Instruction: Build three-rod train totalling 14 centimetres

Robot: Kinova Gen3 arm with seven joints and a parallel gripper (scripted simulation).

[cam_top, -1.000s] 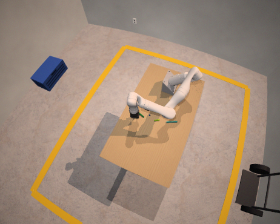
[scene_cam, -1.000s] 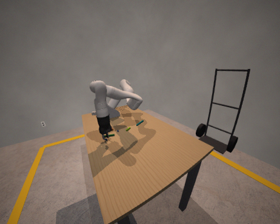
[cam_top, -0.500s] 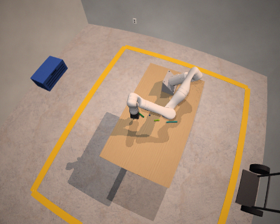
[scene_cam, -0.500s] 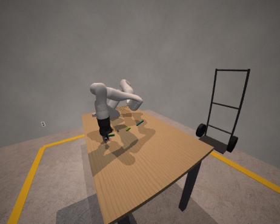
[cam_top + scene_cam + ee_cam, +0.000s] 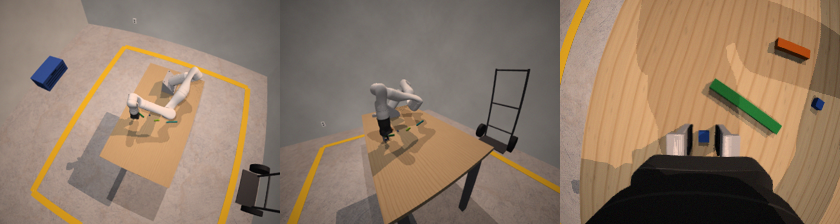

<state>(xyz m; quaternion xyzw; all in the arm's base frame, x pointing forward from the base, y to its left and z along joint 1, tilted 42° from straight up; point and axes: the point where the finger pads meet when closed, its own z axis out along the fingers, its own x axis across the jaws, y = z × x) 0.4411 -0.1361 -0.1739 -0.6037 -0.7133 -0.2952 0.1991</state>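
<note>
In the wrist view a small blue rod sits between the two fingers of my gripper, with a gap on each side. The gripper is open around it, low over the table. A long green rod lies flat just beyond the fingertips, slanting to the right. A second blue rod lies to the right of it and an orange rod lies farther off. In the top view a lime rod and a turquoise rod lie to the right of the gripper.
The arm's base stands at the far end of the table. The table's left edge is close to the gripper. A blue crate and a hand truck stand on the floor, away from the table.
</note>
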